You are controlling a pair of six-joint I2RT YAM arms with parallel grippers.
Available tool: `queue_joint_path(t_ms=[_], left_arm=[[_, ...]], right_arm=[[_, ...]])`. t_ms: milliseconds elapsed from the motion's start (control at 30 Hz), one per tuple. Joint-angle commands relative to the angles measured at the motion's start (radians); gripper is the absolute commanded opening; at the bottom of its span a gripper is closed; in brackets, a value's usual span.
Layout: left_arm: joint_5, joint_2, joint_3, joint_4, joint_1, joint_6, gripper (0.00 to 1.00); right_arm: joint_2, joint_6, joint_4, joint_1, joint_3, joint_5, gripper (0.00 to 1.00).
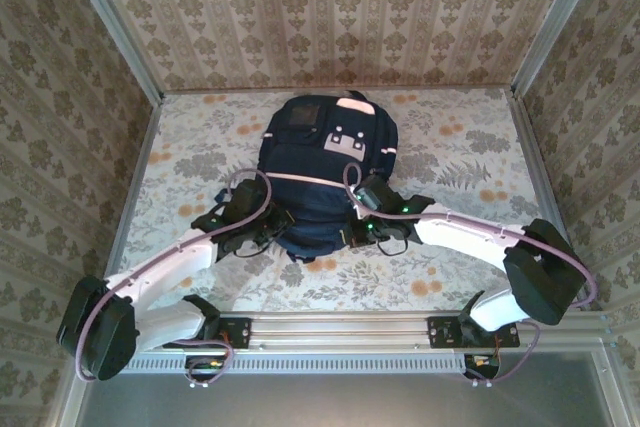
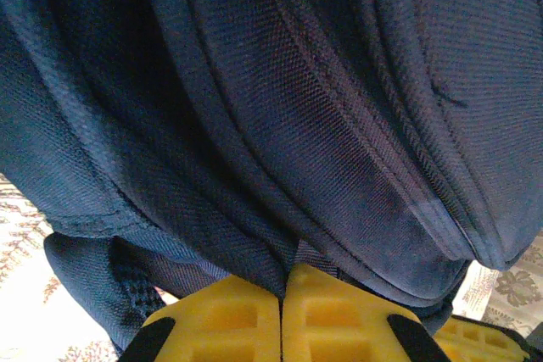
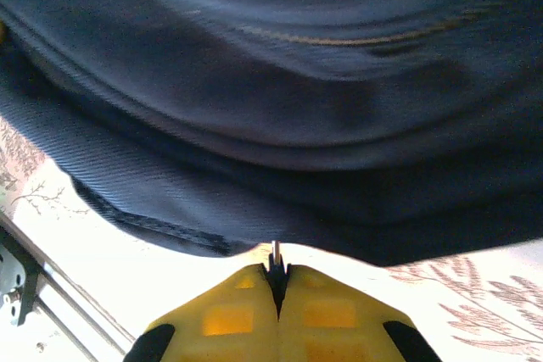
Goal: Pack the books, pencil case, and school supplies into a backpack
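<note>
Large navy-blue fabric backpack (image 1: 325, 172) lies on the floral tabletop (image 1: 470, 257). At its eight o'clock edge, left gripper (image 2: 282, 284) pinches fabric. The right gripper (image 3: 275, 270) is clenched, perhaps on a small metal zipper pull (image 3: 275, 252). Such thin pinches could slip when pulled.

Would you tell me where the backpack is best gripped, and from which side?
I'd pinch the backpack at its near edge, coming from the robot's side: it lies flat with that end nearest the arms, and its fabric bunches into thin folds and seams.

You've got soft, even light overhead, slightly hazy. Your wrist views blow out white on the table (image 3: 127, 260) while the backpack (image 2: 297, 125) reads dark; right-wrist fabric is blurred close-up.
</note>
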Motion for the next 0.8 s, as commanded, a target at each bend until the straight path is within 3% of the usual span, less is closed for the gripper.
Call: queue_joint_path(t_ms=[0, 200, 300, 467, 533, 667, 767], left_arm=[[-0.056, -0.035, -0.005, -0.043, 0.036, 0.043, 0.07], [-0.059, -0.090, 0.008, -0.097, 0.073, 0.090, 0.07], [-0.053, -0.109, 0.030, -0.137, 0.099, 0.149, 0.10], [0.007, -0.105, 0.073, -0.232, 0.195, 0.278, 0.22], [0.035, -0.133, 0.060, -0.242, 0.243, 0.286, 0.28], [0.070, -0.217, 0.044, -0.307, 0.319, 0.292, 0.47], [0.098, -0.277, 0.031, -0.349, 0.334, 0.255, 0.57]], right_arm=[[-0.015, -0.042, -0.104, -0.035, -0.021, 0.060, 0.00], [0.009, -0.056, -0.070, -0.059, -0.039, 0.075, 0.00], [0.021, -0.020, 0.026, -0.047, -0.050, -0.006, 0.00], [0.121, 0.081, 0.152, 0.056, 0.035, -0.053, 0.00], [0.183, 0.118, 0.185, 0.104, 0.096, -0.066, 0.00], [0.284, 0.136, 0.170, 0.185, 0.224, -0.071, 0.00], [0.305, 0.125, 0.140, 0.214, 0.265, -0.055, 0.00]])
